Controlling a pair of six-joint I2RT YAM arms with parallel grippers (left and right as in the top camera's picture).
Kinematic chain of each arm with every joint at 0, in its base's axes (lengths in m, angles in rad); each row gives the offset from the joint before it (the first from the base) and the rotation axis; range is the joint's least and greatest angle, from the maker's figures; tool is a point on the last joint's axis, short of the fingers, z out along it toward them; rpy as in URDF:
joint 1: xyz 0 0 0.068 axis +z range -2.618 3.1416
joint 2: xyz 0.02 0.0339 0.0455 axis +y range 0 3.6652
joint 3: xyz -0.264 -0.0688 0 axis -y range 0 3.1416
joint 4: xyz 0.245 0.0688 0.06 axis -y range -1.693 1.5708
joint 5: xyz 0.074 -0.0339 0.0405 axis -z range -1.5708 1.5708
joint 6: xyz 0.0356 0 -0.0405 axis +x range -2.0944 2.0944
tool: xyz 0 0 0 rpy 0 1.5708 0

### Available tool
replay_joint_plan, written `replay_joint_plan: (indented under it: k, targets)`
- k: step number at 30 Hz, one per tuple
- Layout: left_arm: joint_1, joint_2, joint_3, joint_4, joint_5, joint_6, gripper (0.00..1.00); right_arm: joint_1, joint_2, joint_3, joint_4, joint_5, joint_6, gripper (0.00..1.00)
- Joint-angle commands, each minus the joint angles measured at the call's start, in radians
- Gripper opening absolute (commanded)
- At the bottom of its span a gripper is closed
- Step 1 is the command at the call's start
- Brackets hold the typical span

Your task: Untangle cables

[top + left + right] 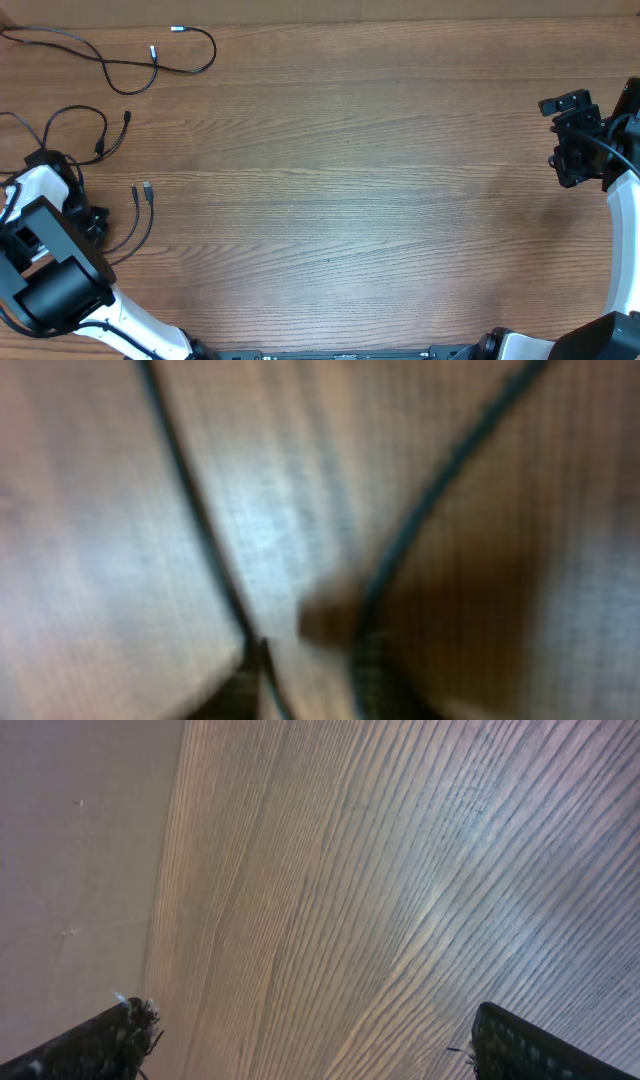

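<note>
Cables [150, 62] lie seemingly separated around the left hand [88, 218], grip impossible to tell; right hand [310, 1015], well away, spread empty.

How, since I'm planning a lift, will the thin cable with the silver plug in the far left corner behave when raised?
Probably floppy: the cable lies in loose curves on the table, so it should droop and trail. Likely light, being so thin. Its silver plug may swing once off the wood.
</note>
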Motion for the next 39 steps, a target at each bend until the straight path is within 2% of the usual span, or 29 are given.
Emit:
replay_joint_plan:
  k: [1,2,3,6,9,11,15,19,24,28,33,39]
  targets:
    - [0.011,0.055,0.052,-0.047,0.036,-0.019,0.76,-0.001,-0.006,0.004,0.005,0.011,-0.005,1.0]
    - [0.011,0.055,0.082,-0.077,0.036,-0.018,0.85,-0.001,-0.006,0.004,0.005,0.011,-0.005,1.0]
    - [0.01,0.054,0.111,-0.105,0.036,-0.016,0.88,-0.001,-0.006,0.003,0.005,0.011,-0.005,1.0]
    - [0.003,0.045,0.205,-0.193,0.059,-0.017,0.9,-0.001,-0.006,0.004,0.005,0.011,-0.005,1.0]
    - [-0.011,0.022,0.302,-0.276,0.165,0.0,0.91,-0.001,-0.006,0.004,0.005,0.011,-0.005,1.0]
    - [-0.03,-0.005,0.334,-0.285,0.271,0.055,0.99,-0.001,-0.006,0.004,0.005,0.011,-0.005,1.0]
    - [-0.106,-0.086,0.336,-0.261,0.533,0.192,1.0,-0.001,-0.006,0.004,0.005,0.011,-0.005,1.0]
    - [-0.255,-0.158,0.336,-0.251,0.646,0.316,1.0,-0.001,-0.006,0.004,0.005,0.011,-0.005,1.0]
    - [-0.504,-0.254,0.336,-0.251,0.633,0.428,1.0,-0.001,-0.006,0.004,0.005,0.011,-0.005,1.0]
    - [-0.667,-0.365,0.336,-0.249,0.59,0.42,0.99,-0.001,-0.006,0.004,0.005,0.011,-0.005,1.0]
    - [-0.873,-0.592,0.332,-0.272,0.361,0.354,0.99,-0.001,-0.006,0.004,0.005,0.011,-0.005,1.0]
    - [-0.925,-0.784,0.277,-0.327,0.354,0.346,1.0,-0.001,-0.006,0.004,0.005,0.011,-0.005,1.0]
